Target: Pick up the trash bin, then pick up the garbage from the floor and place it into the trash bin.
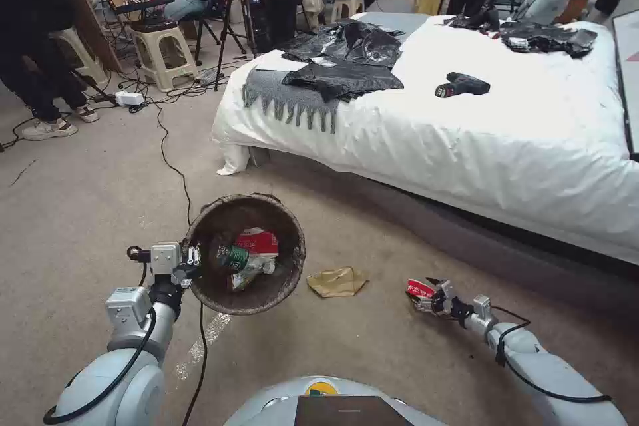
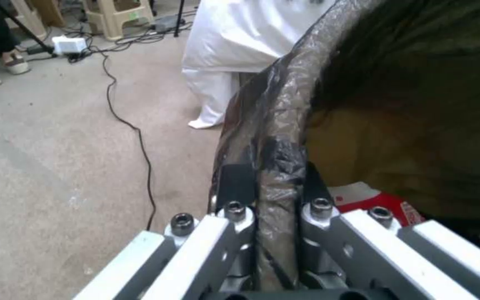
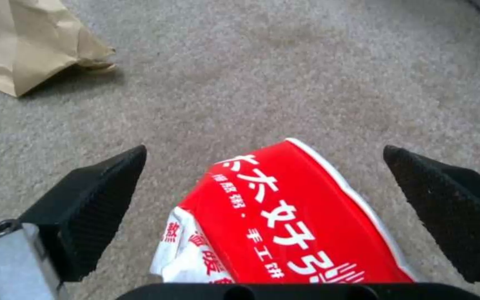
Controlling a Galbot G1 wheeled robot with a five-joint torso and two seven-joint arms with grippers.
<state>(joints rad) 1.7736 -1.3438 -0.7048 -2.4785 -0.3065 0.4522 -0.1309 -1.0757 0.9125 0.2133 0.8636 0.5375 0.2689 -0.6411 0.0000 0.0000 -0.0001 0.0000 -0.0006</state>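
Your left gripper [image 2: 268, 196] has its jaws clamped on the rim of the trash bin [image 1: 279, 279], one jaw outside the wall and one inside, pinching the dark brown liner bag [image 2: 284, 104] folded over the edge. The bin hangs off the floor in front of the left arm, mouth tilted toward the head camera

Bin contents you can see: a green-labelled plastic bottle [image 1: 241, 259] lying across the middle, a red-and-white snack wrapper [image 1: 258, 240] behind it against the far wall; anything under the bottle is too dark to make out

Your right gripper [image 3: 265, 196] is low at the carpet [image 3: 284, 71], jaws spread wide, with a red-and-white wrapper [image 3: 284, 221] lying between them, neither jaw touching it

A crumpled brown paper bag [image 1: 337, 281] lies on the carpet between the bin and the right gripper, just beside the bin

The bed [image 1: 519, 146] stands beyond
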